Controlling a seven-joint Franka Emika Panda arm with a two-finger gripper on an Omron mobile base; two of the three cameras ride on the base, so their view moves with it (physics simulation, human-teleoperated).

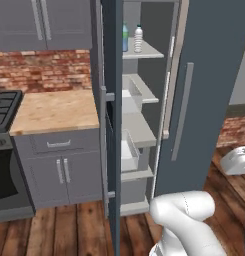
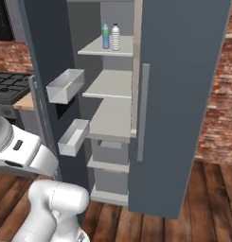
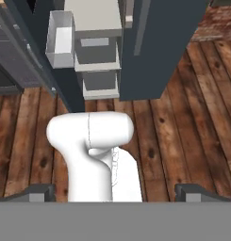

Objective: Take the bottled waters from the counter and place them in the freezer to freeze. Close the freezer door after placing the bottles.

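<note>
Left base view: 2 bottled waters, green-capped bottle [image 1: 125, 38] and clear bottle [image 1: 138, 39], stand upright on the freezer's top shelf [image 1: 144, 52], freezer door [image 1: 113, 115] open. Right base view: both stand together, stored for freezing. Hand view: gripper [image 3: 115, 192] fingertips spread apart, empty, aimed down at wooden floor [image 3: 183, 122].

the blue-tinted bottle [image 1: 125, 38] is half hidden behind the freezer door [image 1: 113, 100] edge; the stove [image 1: 4, 107] is cut off at nine o'clock.
</note>
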